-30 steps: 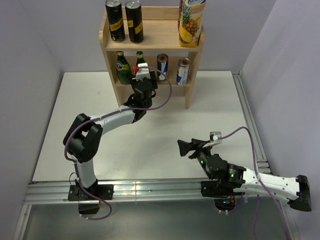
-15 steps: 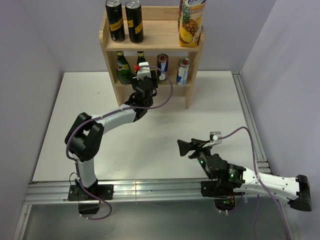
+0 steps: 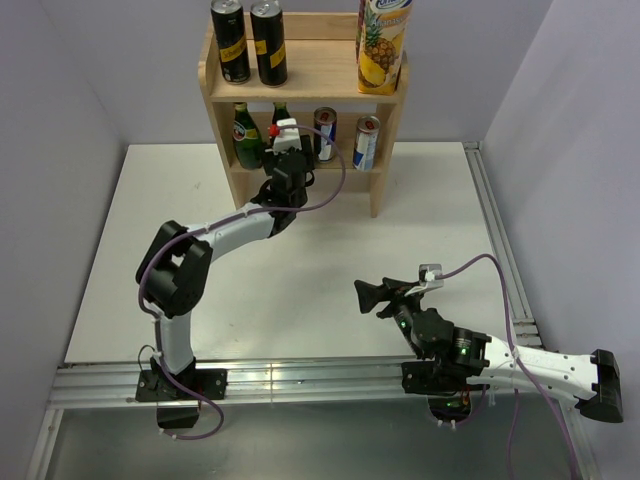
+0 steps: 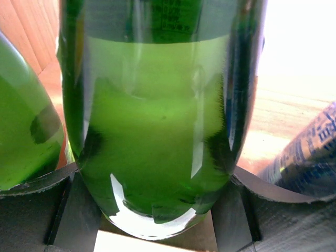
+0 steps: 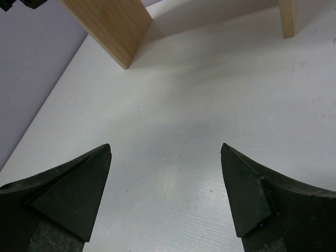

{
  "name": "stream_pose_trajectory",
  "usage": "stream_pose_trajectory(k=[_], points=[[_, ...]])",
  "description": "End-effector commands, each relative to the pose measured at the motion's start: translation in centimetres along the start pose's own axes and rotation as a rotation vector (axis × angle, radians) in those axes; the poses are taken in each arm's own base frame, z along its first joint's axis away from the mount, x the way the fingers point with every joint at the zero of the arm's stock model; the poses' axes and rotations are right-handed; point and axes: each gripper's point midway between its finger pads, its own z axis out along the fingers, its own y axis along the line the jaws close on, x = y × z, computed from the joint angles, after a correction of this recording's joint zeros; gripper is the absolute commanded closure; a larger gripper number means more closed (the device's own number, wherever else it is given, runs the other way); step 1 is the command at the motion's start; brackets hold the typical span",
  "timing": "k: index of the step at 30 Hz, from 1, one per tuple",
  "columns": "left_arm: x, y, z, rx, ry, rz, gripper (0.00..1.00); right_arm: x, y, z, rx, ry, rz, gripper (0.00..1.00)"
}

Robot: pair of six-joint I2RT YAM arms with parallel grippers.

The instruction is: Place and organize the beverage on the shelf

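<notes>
- Left gripper (image 4: 155, 195): fingers pressed against both sides of the bottle (image 4: 157, 121), low on its body, pinching it.
- Bottle: green glass, upright, long axis vertical. It lay at 12 o'clock from the claw, inside the lower tier of the shelf (image 3: 386, 180). Whether its base rested on the board could not be told.
- Neighbours, left wrist view: second bottle (image 4: 21, 136) at 9 o'clock, just beside; blue can (image 4: 307, 152) at 3 o'clock, near, with bare board showing between.
- Upper tier, overhead view: two dark cans (image 3: 230, 40) at 11 o'clock; carton (image 3: 382, 45) at 1 o'clock.
- Right gripper (image 5: 165, 152): fingers spread, holding nothing, above the table (image 5: 173, 105). It sat toward 5 o'clock on the table, well apart from the shelf, so the left arm was much the nearer.
- Relation governing the next move, as judged: the slot between second bottle and blue can lay straight ahead at 12 o'clock. The bottle would need to stay upright and centred there before release; drift toward 9 o'clock risked knocking the second bottle.
- View differences: the left wrist view showed the grip and the side gaps, which the wrist hid from overhead. The overhead view showed the whole row, including an end can (image 3: 366, 142) absent from the wrist view.
</notes>
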Motion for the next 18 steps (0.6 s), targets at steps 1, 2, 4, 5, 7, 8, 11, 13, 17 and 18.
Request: stream_pose_trajectory(k=[1, 2, 4, 5, 7, 8, 11, 13, 17, 18], points=[[0.6, 0.5, 1.0, -0.025, 0.016, -0.003, 0.58, -0.6, 0.3, 0.0, -0.006, -0.023, 0.021, 0.08], [0.7, 0.5, 0.9, -0.024, 0.017, -0.002, 0.54, -0.6, 0.2, 0.0, -0.004, -0.023, 0.020, 0.08], [0.9, 0.6, 0.9, -0.022, 0.020, -0.004, 0.40, -0.6, 0.3, 0.0, -0.006, -0.023, 0.021, 0.08], [1.0, 0.7, 0.9, -0.025, 0.021, -0.004, 0.37, -0.6, 0.3, 0.0, -0.005, -0.024, 0.021, 0.08], [1.3, 0.7, 0.8, -0.019, 0.031, -0.002, 0.24, -0.6, 0.3, 0.0, -0.004, -0.023, 0.021, 0.08], [1.5, 0.8, 0.7, -0.017, 0.037, 0.002, 0.21, -0.5, 0.2, 0.0, -0.002, -0.023, 0.020, 0.08], [1.8, 0.6, 0.5, -0.003, 0.048, 0.001, 0.16, -0.7, 0.3, 0.0, -0.004, -0.026, 0.024, 0.08], [2.2, 0.7, 0.4, -0.004, 0.060, 0.004, 0.15, -0.7, 0.3, 0.0, -0.004, -0.026, 0.022, 0.08], [2.8, 1.1, 0.1, -0.010, 0.073, 0.005, 0.13, -0.7, 0.3, -0.1, -0.005, -0.025, 0.024, 0.08], [2.9, 1.1, 0.0, -0.010, 0.073, 0.002, 0.13, -0.7, 0.3, -0.1, -0.006, -0.026, 0.026, 0.08]])
